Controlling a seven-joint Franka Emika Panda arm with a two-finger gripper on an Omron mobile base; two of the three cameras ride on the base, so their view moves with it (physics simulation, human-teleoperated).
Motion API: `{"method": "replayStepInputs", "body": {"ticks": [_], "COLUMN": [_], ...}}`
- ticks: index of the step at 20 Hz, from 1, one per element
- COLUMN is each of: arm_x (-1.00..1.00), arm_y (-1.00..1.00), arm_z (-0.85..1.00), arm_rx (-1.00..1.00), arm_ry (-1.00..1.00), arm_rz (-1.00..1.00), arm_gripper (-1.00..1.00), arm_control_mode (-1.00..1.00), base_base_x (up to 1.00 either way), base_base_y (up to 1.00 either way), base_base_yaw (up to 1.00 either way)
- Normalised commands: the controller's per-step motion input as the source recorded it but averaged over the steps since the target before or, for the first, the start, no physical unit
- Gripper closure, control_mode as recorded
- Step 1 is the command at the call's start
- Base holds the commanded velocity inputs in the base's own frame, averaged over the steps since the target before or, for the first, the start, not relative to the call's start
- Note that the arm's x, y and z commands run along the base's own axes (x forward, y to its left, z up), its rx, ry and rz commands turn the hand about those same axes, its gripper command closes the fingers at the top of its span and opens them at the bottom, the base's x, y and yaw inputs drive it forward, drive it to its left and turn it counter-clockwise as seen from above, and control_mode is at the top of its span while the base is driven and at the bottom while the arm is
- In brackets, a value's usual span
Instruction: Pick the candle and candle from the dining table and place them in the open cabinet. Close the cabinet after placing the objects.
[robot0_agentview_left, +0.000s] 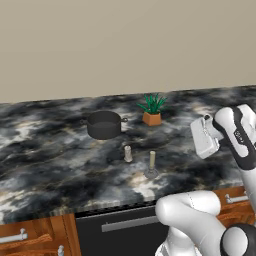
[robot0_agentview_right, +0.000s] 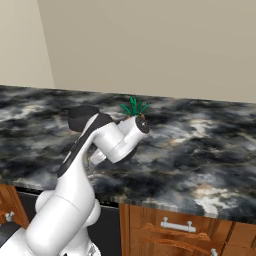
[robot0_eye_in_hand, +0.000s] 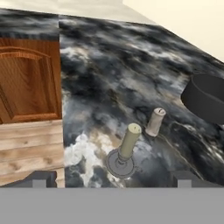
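The claw (robot0_eye_in_hand: 109, 177) is wide open and holds nothing. The tall candle (robot0_eye_in_hand: 128, 142) stands near the short candle (robot0_eye_in_hand: 155, 121); a clumsy grab could knock one over.

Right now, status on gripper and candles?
Gripper open, empty, above the table. Tall candle and stubby candle upright, untouched. Pot nearby, not blocking.

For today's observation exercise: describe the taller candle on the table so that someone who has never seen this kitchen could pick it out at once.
Start at the long black marbled dining table and find the dark pot on it. Nearer the front edge stand two pale candles; take the taller candle. Unlike the short stubby candle beside it, it is a thin cream stick on a round grey base.
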Motion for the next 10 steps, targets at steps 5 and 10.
{"method": "replayStepInputs", "body": {"ticks": [5,10], "arm_x": [0.00,0.00], "arm_y": [0.01,0.11], "arm_z": [-0.28,-0.38], "arm_rx": [0.01,0.04], "arm_ry": [-0.02,0.00], "arm_rz": [0.00,0.00], "arm_gripper": [-1.00,-1.00], "arm_control_mode": [-1.00,-1.00], "base_base_x": [0.00,0.00], "base_base_y": [0.00,0.00], "base_base_yaw": [0.00,0.00]}}
